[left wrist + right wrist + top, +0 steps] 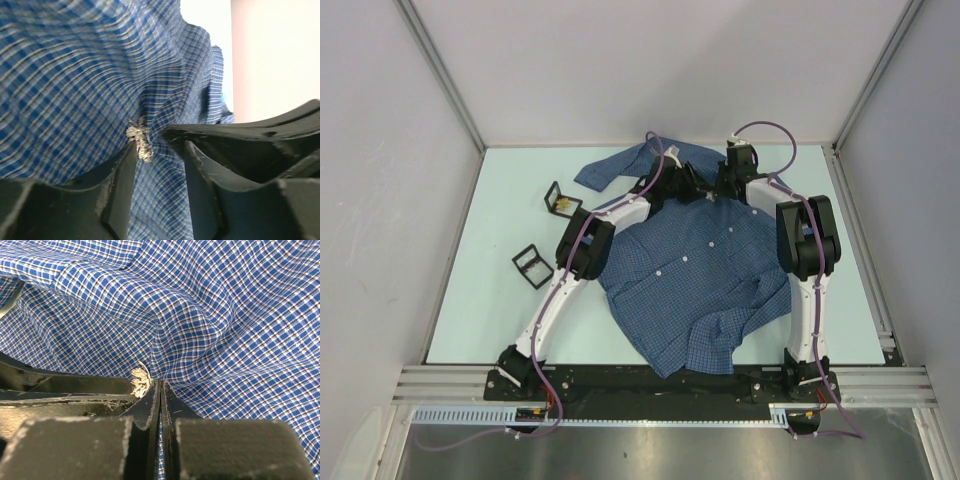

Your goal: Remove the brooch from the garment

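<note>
Left wrist, left jaws parted beside knobbly gold brooch [140,142], right jaws pinching checked garment [225,315]

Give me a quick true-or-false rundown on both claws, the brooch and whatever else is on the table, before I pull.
1. The right claw is shut, pinching a fold of the garment. True.
2. The left claw is clamped tight on the brooch. False: its fingers stand apart, with the brooch at the edge of one finger and fabric in the gap.
3. The brooch lies loose on the table, away from the garment. False: it sits on the fabric, close by both claws.
4. Two small black boxes stand on the table to the left of the garment. True.
</note>
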Robot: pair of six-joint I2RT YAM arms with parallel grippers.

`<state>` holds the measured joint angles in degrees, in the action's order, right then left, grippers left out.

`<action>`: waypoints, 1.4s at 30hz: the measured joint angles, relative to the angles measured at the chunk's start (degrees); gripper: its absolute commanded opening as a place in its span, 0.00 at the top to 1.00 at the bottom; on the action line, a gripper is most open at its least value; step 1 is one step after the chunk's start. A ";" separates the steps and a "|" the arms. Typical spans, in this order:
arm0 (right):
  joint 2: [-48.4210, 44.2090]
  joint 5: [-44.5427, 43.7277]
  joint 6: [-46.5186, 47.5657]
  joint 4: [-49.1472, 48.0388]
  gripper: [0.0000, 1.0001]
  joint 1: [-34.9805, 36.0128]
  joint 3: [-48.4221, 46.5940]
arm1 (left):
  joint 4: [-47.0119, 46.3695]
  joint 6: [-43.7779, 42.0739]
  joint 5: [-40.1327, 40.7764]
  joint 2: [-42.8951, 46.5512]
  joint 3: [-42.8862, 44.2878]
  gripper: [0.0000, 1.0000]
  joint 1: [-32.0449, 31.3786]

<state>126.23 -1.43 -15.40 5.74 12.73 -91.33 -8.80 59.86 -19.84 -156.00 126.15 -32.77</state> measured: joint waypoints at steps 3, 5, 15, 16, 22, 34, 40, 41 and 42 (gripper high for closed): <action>0.00 0.39 -0.09 -0.02 1.00 -0.15 0.00 | -0.76 -1.11 1.09 0.98 -2.54 0.49 -0.04; 0.00 0.48 -0.20 -0.04 0.99 -0.22 0.00 | -0.92 -2.12 2.10 2.23 -4.28 0.50 -0.11; 0.00 0.63 -0.48 -0.09 1.00 -0.44 0.00 | 0.26 -2.40 4.79 5.11 -7.98 0.65 -0.09; 0.00 0.63 -0.50 -0.11 1.00 -0.46 0.00 | 0.35 -2.01 4.46 5.03 -7.67 0.64 -0.11; 0.00 0.63 -0.61 -0.17 1.00 -0.48 0.00 | 0.70 0.07 3.32 3.04 -3.50 0.63 -0.20; 0.00 1.95 -0.70 -0.33 1.00 -0.59 0.00 | 4.72 1.81 5.95 2.43 -2.80 0.60 -0.74; 0.00 2.32 -1.05 -0.46 1.00 -0.66 0.02 | 4.61 4.22 5.62 1.03 -1.07 0.65 -0.85; 0.00 2.36 -1.05 -0.46 0.99 -0.68 0.02 | 4.44 4.55 5.51 0.81 -0.85 0.65 -0.85; 0.00 2.36 -1.07 -0.46 1.00 -0.70 0.02 | 4.22 4.76 5.46 0.63 -0.79 0.67 -0.85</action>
<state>126.23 0.93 -16.47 5.28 12.03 -91.31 -4.58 64.62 -14.37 -155.37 125.36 -33.63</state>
